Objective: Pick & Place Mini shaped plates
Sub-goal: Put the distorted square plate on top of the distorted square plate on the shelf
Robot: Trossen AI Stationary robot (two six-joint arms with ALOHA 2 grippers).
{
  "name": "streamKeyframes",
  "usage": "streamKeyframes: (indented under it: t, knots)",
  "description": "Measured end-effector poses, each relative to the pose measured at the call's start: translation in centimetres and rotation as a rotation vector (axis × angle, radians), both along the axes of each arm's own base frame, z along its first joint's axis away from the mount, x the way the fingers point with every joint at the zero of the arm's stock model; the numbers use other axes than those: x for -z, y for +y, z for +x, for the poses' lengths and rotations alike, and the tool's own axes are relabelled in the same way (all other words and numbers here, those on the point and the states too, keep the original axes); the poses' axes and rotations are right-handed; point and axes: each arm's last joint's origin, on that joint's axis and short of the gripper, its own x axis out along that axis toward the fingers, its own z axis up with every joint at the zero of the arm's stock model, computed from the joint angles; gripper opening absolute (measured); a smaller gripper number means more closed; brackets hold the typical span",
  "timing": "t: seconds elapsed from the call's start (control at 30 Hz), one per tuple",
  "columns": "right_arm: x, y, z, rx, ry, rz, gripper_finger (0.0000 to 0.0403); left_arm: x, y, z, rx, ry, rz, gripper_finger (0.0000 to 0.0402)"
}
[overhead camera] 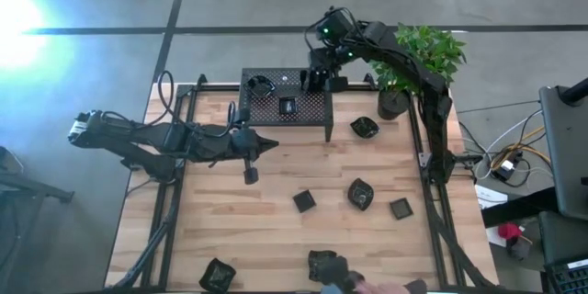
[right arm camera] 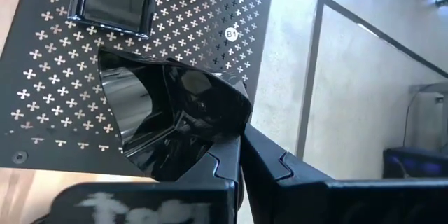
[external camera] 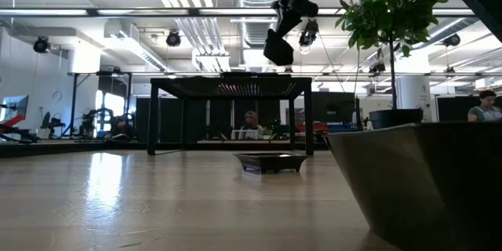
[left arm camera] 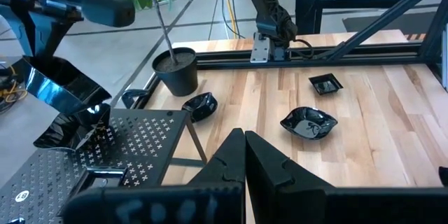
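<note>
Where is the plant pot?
In the high view the pot stands at the table's far right corner, beside the rack, with a leaf-shaped plate nearest.

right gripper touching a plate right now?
Touching. Right wrist view: the right gripper is shut on the rim of a glossy black plate above the perforated rack.

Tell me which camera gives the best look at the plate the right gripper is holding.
The right wrist view: the glossy plate shows large near its middle, pinched in the right gripper above the perforated rack. The left wrist view shows it farther off; the high view only the gripper over the rack; in the low view I cannot make it out.
</note>
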Motion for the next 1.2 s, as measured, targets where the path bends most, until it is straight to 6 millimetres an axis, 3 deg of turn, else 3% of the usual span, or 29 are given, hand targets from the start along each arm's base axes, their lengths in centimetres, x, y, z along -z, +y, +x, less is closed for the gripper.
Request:
streamKeyframes:
  t: [0.23,0.4,0.53,1.2]
  knots:
    - [2.1,-0.9,1.3,-0.022,0.053,0.004,0.0008,0.0,0.1,0.0,-0.013,0.002,0.02,0.0002]
    - [3.1,-1.4,1.8,-0.053,0.096,-0.006,0.0008,-0.1,0.5,-0.1,-0.165,-0.009,0.082,0.0002]
    - [3.3,-1.5,1.9,-0.073,0.104,-0.018,0.0008,-0.2,0.8,-0.2,-0.25,-0.012,0.112,0.0002]
    - [3.3,-1.8,2.0,-0.13,0.144,-0.107,0.0009,-0.2,0.8,-0.2,-0.252,-0.012,0.113,0.0002]
